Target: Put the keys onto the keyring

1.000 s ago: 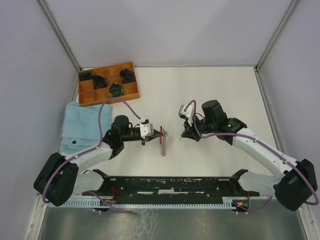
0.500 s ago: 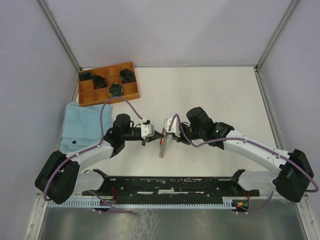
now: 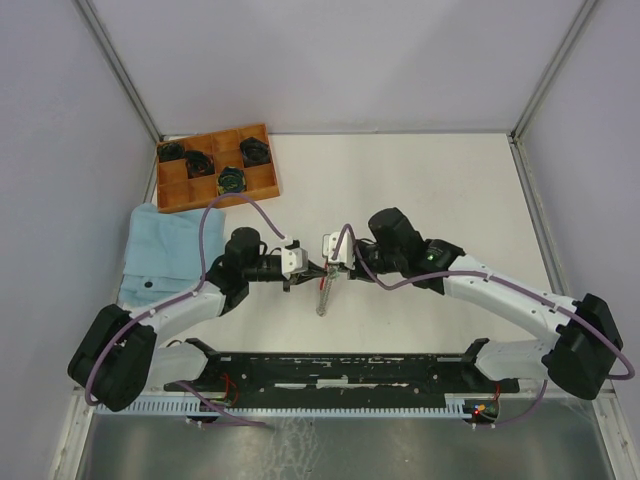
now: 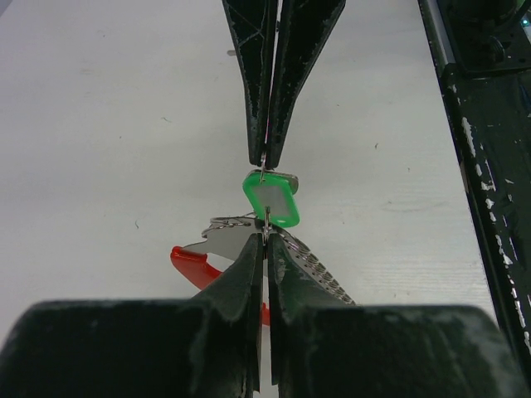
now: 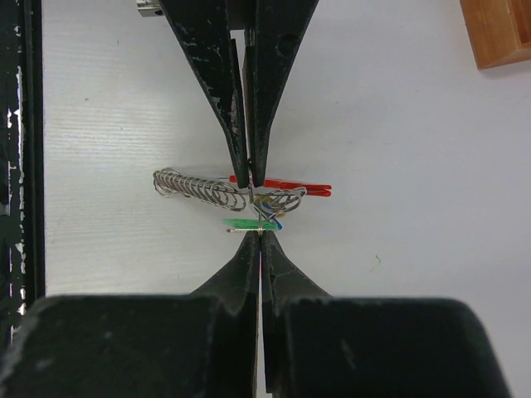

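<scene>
One blue cloth (image 3: pixel 160 250) lies at the left edge of the tabletop (image 3: pixel 430 170). Behind it, in the far left corner, is one wooden tray (image 3: pixel 185 192) split into compartments. Four dark coils (image 3: pixel 232 181) with green marks sit in the tray, and the other compartments hold nothing that can be made out. Any print on the coils is too small to read.

The left arm (image 3: pixel 180 310) reaches rightward to the middle of the tabletop. The left jaws are closed, with their tips pinched on the thin wire of the keyring (image 4: pixel 264 225). Three parts of it show below the tips: one red strap (image 4: pixel 195 261), one silver chain (image 4: pixel 319 272) trailing off, and the ring itself.

As for keys, one green head (image 4: pixel 271 199) shows plainly, held upright between the two sets of tips. One bare silver blade (image 4: pixel 232 242) hangs beside the strap. In the right wrist view a sliver of blue (image 5: pixel 275 225) peeps out just beside the green, which is seen edge-on there. I cannot tell whether there is a red head apart from the strap.

The right arm (image 3: pixel 500 295) comes in from the right. The right jaws are closed too, nipping the small loop at the top of the green head. The two sets of tips face each other, almost touching, with the green head between them. From above, the whole bunch (image 3: pixel 324 292) hangs just off or on the tabletop between the arms; I cannot tell which.
</scene>
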Action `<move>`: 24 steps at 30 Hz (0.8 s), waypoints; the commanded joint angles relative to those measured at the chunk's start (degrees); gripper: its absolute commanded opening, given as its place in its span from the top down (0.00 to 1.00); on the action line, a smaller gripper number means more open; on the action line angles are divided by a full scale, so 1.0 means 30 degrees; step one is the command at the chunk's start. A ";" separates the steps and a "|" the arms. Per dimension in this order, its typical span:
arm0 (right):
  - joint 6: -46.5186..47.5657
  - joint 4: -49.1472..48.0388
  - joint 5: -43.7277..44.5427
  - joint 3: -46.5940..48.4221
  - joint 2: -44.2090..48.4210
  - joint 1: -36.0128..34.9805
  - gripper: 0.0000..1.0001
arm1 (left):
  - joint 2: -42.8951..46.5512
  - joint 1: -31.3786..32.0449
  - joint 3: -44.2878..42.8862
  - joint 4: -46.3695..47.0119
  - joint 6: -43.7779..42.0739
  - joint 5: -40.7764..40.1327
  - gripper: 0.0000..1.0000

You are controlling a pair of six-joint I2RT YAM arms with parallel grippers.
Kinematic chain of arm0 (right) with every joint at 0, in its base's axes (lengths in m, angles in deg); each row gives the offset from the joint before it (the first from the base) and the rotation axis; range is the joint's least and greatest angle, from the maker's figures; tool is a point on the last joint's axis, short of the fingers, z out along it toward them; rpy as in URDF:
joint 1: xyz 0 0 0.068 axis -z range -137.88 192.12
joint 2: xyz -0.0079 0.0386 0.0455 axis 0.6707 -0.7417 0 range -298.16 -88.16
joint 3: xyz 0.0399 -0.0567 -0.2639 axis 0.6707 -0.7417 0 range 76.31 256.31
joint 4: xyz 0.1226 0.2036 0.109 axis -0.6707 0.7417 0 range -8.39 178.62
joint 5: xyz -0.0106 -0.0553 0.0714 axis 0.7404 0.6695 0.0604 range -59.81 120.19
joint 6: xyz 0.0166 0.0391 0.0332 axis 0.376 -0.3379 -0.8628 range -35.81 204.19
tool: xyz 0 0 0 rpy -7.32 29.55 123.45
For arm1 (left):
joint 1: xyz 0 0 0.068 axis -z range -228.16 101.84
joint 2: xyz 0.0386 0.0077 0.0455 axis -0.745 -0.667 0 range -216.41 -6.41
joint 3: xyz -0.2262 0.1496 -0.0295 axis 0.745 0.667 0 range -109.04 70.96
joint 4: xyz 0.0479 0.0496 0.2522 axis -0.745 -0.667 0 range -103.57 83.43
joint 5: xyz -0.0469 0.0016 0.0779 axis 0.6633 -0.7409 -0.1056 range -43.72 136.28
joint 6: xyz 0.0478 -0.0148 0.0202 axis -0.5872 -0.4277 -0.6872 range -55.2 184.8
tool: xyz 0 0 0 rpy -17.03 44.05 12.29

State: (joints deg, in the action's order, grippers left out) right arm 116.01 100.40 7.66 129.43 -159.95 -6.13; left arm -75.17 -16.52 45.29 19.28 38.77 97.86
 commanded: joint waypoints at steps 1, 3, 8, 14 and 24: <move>0.0489 -0.0084 -0.0619 0.1290 -0.0250 -0.0111 0.99 | 0.0741 0.0118 -0.0516 0.1167 0.0351 0.0345 0.97; 0.0531 0.0136 -0.0664 0.1427 -0.0311 -0.0118 0.99 | 0.0913 0.0114 -0.0410 0.1501 0.0614 0.0293 0.97; 0.0563 0.0235 -0.0807 0.1588 -0.0329 -0.0119 0.99 | 0.1076 0.0123 -0.0297 0.1844 0.0865 0.0331 0.97; 0.0672 0.0619 -0.0864 0.1775 -0.0620 -0.0118 0.99 | 0.0883 0.0117 -0.0378 0.1888 0.0946 0.0353 0.97; 0.0719 0.0408 -0.0871 0.1717 -0.0533 -0.0144 0.99 | 0.0801 0.0117 -0.0350 0.1873 0.0954 0.0381 0.97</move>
State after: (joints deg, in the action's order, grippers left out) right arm 117.49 103.11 6.20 132.23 -161.85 -6.26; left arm -73.35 -16.52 45.29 21.03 40.33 97.81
